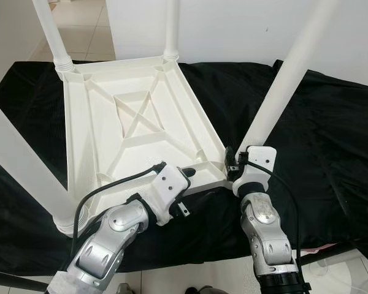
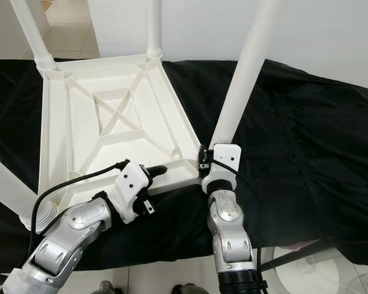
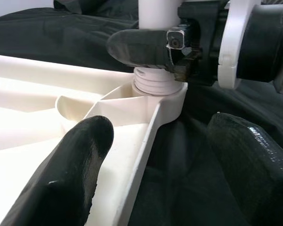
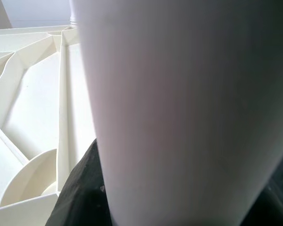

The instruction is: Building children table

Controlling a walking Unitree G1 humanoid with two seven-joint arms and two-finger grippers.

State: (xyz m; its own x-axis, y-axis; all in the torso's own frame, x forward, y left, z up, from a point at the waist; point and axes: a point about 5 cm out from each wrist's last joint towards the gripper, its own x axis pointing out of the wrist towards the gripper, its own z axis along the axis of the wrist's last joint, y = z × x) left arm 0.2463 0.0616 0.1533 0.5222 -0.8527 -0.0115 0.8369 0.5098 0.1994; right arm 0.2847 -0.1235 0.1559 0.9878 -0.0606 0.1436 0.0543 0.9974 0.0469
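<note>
A white plastic children's table [image 1: 141, 116] lies upside down on a black cloth [image 1: 319, 141]. Its near right leg [image 1: 282, 86] stands in the corner socket [image 3: 158, 87], leaning up to the right. My right gripper [image 1: 232, 164] is shut around the base of that leg; one of its black fingers [image 3: 137, 47] wraps the leg just above the threaded end. The leg [image 4: 179, 117] fills most of the right wrist view. My left gripper [image 1: 189, 187] is open and straddles the table's near rim [image 3: 146, 141] beside that corner, one finger inside, one over the cloth.
Three other white legs stand in their corners: far left [image 1: 49, 30], far right [image 1: 172, 27] and near left [image 1: 18, 165]. The cloth-covered surface ends close in front of me, above a tiled floor [image 1: 190, 278]. A white round base [image 1: 337, 269] sits at bottom right.
</note>
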